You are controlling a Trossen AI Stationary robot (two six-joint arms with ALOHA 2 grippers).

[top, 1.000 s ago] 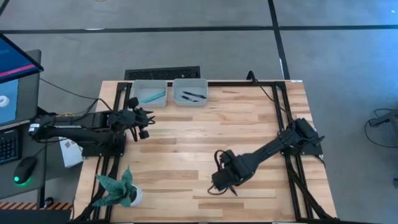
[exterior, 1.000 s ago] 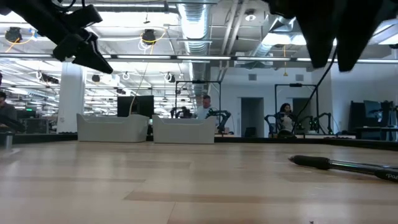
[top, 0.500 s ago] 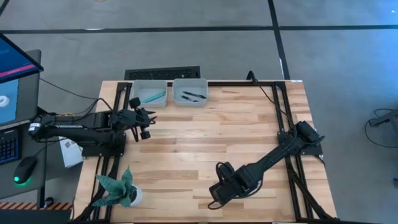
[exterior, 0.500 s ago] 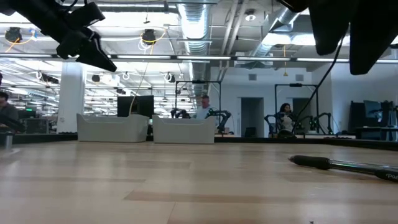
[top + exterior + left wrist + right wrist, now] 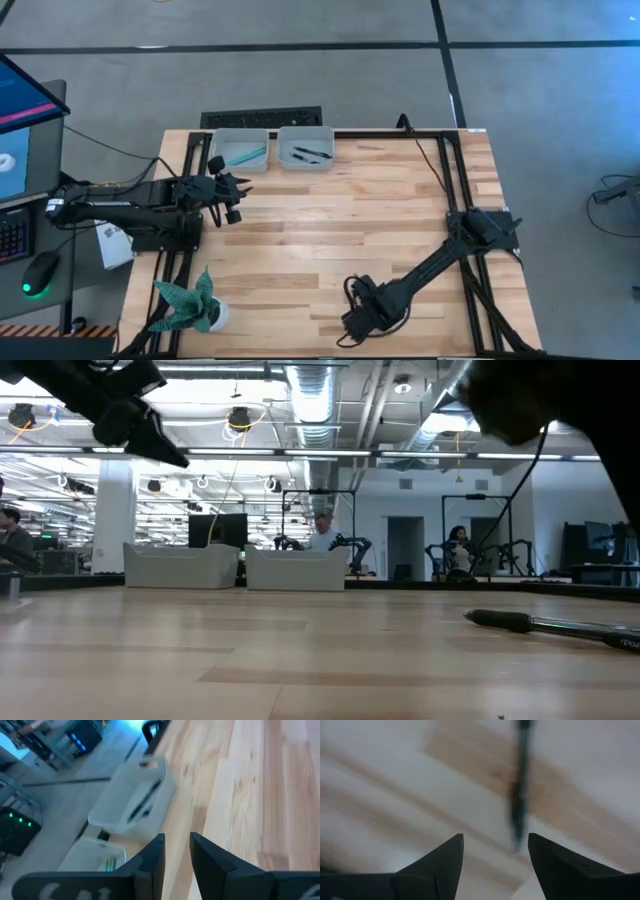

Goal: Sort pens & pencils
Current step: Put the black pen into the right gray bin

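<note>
The right gripper point(image 5: 352, 328) is hanging low over the bench point(image 5: 330, 230) near its front edge, approx. in the middle, w/ the arm stretching back to its base at the right side. In the right wrist view its fingers point(image 5: 440, 865) are standing apart, nothing between them, and a black pen point(image 5: 520, 790) is lying on the wood just ahead of the gap, blurred. The low view is showing the same black pen point(image 5: 555, 626) flat on the bench at the right, not touched by anything.

The left gripper point(image 5: 232, 190) is waiting above the bench's left side, near the two trays. Its fingers point(image 5: 150, 860) are standing only a little apart, w/ a narrow gap, and they are holding nothing.

At the back edge of the bench two grey trays are sitting side by side. The left tray point(image 5: 240, 136) is holding teal pens point(image 5: 245, 156); the right tray point(image 5: 306, 134) is holding black pens point(image 5: 307, 153). How many are in each I cannot tell.

A potted plant point(image 5: 195, 305) is standing at the front left corner. In the low view, people point(image 5: 322, 532) are sitting in the room behind.
</note>
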